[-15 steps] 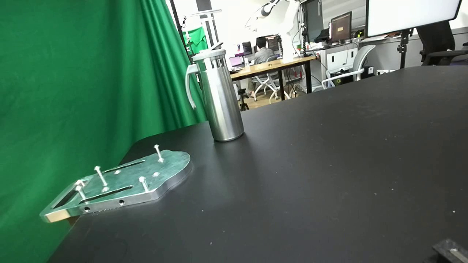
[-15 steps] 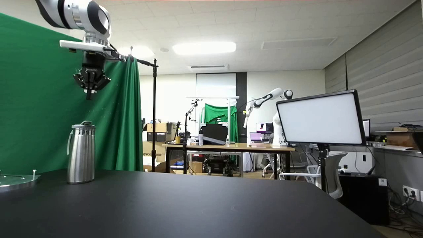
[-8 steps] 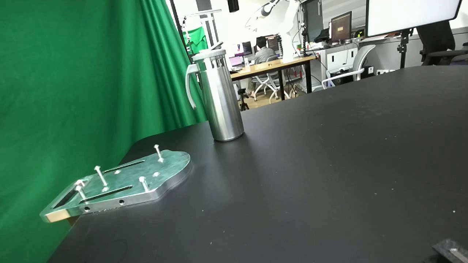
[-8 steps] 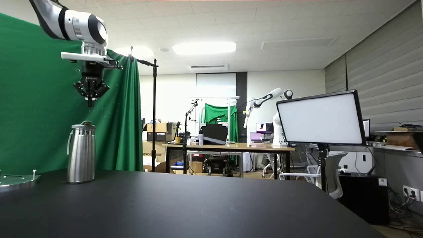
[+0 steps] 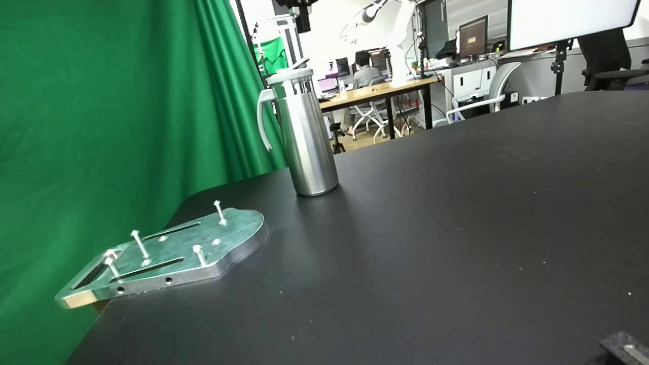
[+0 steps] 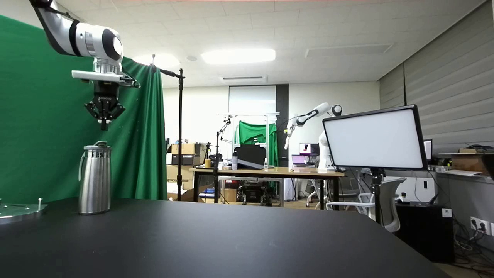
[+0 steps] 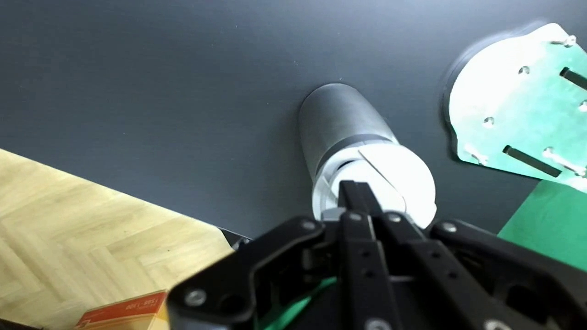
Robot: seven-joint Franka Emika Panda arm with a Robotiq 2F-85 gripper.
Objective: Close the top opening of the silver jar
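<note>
- Hanging above the jar [image 6: 94,181] in an exterior view, the hand [image 6: 104,125] is apart from it, with a gap between them.
- Its fingers [image 7: 348,196] are pressed together in the wrist view, and nothing is held between them.
- The jar stands upright on the counter [image 6: 231,243].
- On the jar, the lid [image 5: 300,63] looks tilted up, so I judge that the opening [image 7: 362,175] is not yet closed.
- Done, in my judgement: the hand is placed roughly over the lid.
- Left: to go down, to press the lid flat, and to move away.
- How wide the opening is, I cannot tell; the hand hides part of it.
</note>
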